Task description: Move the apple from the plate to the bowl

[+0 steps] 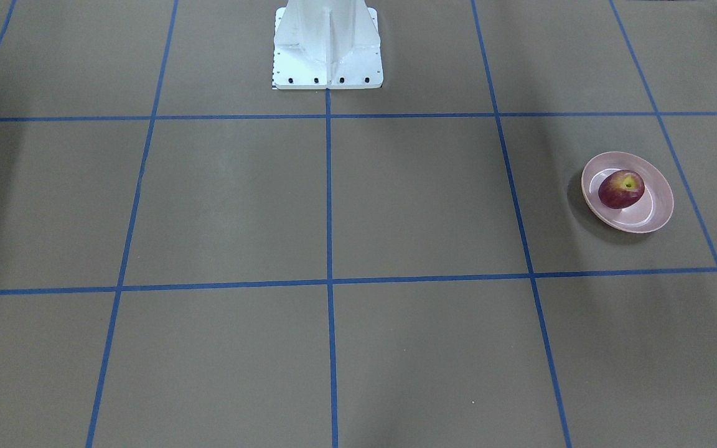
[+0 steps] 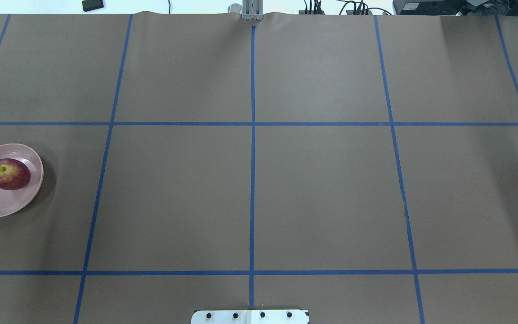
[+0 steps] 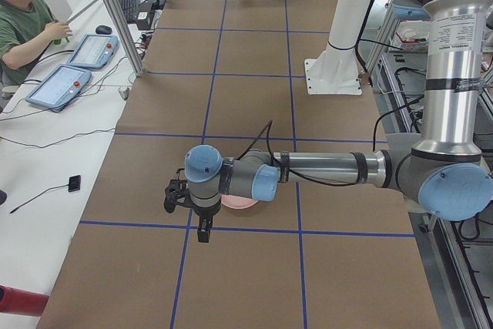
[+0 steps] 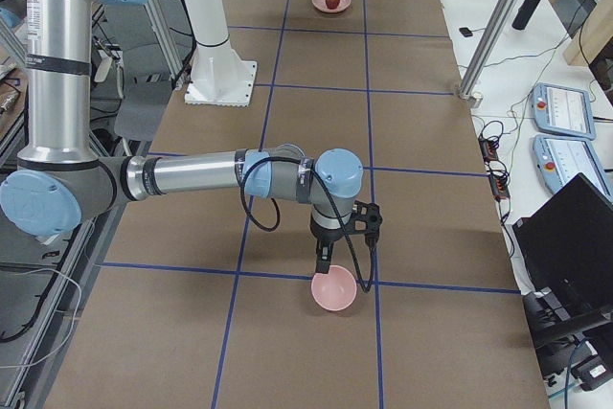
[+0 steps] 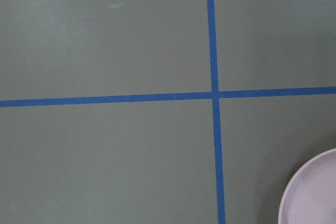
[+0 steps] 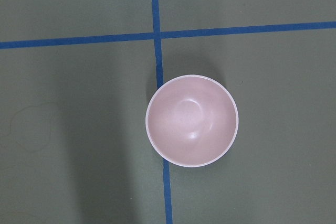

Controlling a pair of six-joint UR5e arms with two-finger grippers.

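1. Risks rolling apple (image 1: pixel 622 188), resting on plate (image 1: pixel 658 214), with an off-centre pinch.
2. Risks dropping mid-carry toward bowl (image 6: pixel 191 120), well apart from plate.
3. Cannot tell spread of left gripper (image 3: pixel 202 229) or right gripper (image 4: pixel 324 260).

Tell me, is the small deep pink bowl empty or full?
Empty. The right wrist view looks straight into the small pale pink bowl: bare inside. The dark red apple sits on the wide pink plate.
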